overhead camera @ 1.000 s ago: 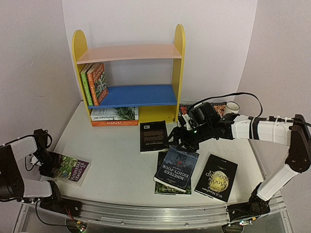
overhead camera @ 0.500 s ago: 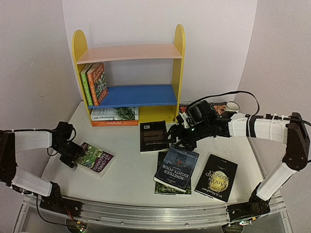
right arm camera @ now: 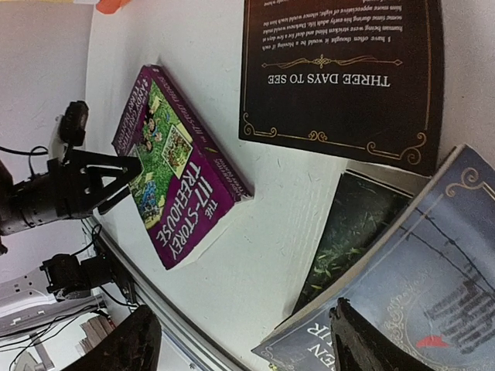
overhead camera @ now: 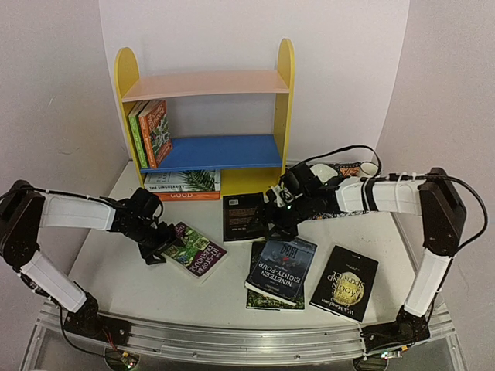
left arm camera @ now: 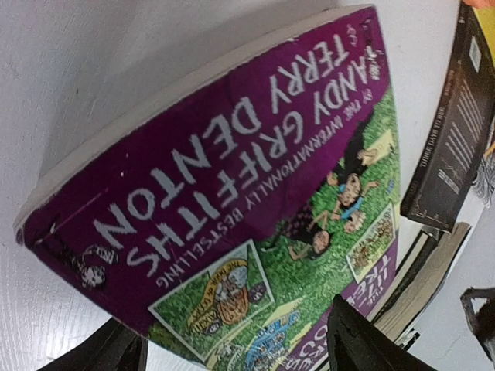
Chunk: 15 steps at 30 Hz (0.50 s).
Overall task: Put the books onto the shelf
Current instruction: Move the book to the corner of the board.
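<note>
Gathering seems to be the step in hand: the left gripper is straddling a corner of the purple book, which is lying flat at lower left of the overhead view. Its jaws are spreading wide around that corner; whether they are pinching it I cannot tell. The right gripper, jaws standing apart and empty, is hovering at centre frame over the black book.

Next, I judge, either arm is needing a firm pinch on a cover edge, then a lift toward the shelf at upper centre. Its blue board is holding the green book and the upright orange book at its left end. The base is carrying the palm-leaf book flat on the flat orange book. The pink top board is bearing nothing.
</note>
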Each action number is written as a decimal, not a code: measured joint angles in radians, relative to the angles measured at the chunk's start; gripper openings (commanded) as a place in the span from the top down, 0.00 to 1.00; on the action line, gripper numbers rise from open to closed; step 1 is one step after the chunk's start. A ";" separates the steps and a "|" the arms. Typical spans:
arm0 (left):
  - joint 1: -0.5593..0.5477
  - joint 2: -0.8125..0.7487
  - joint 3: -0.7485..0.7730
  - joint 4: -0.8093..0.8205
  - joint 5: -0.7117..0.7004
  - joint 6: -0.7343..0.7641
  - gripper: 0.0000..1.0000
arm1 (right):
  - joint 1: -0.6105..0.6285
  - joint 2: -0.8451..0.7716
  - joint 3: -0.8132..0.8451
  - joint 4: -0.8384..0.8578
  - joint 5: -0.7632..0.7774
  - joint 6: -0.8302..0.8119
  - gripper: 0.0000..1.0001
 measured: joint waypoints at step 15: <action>0.005 -0.068 -0.070 0.075 0.037 0.108 0.19 | 0.028 0.388 0.321 0.006 -0.056 -0.013 0.41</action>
